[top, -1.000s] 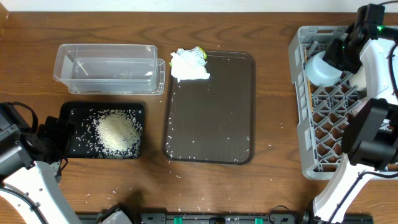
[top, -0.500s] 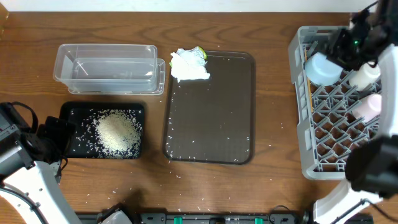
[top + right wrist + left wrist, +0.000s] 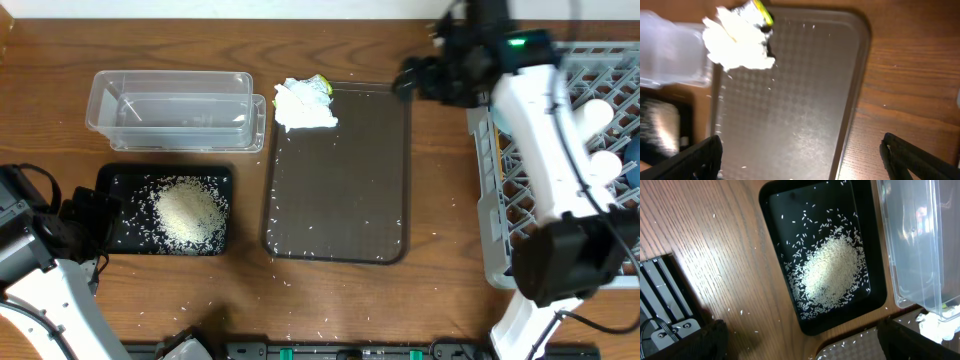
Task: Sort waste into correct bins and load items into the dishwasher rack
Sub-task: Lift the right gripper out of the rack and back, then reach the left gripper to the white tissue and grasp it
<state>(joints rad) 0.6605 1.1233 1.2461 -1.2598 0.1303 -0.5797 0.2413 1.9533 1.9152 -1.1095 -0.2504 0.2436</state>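
The crumpled white paper wad [image 3: 303,103] with its yellow-green wrapper lies on the far-left corner of the brown serving tray [image 3: 340,175]; the right wrist view shows the wad [image 3: 737,37] at top left. My right gripper [image 3: 410,80] hangs open and empty over the tray's far-right corner [image 3: 802,160]. Rice [image 3: 188,215] is heaped in the black tray [image 3: 110,180]. The clear tub [image 3: 175,110] behind it is empty. My left gripper [image 3: 85,222] stands open beside the black tray's left end [image 3: 805,342]. The grey rack [image 3: 490,230] is at the right, partly hidden by my right arm.
A white cup [image 3: 598,115] and a pink cup [image 3: 605,163] show in the rack, blurred. Stray rice grains dot the brown tray and the wood around it. The rice heap [image 3: 830,275] and tub [image 3: 920,240] fill the left wrist view.
My right gripper has opened and swung left from over the rack to the brown tray's far-right corner. The light-blue bowl stayed in the rack. The left arm has not moved.
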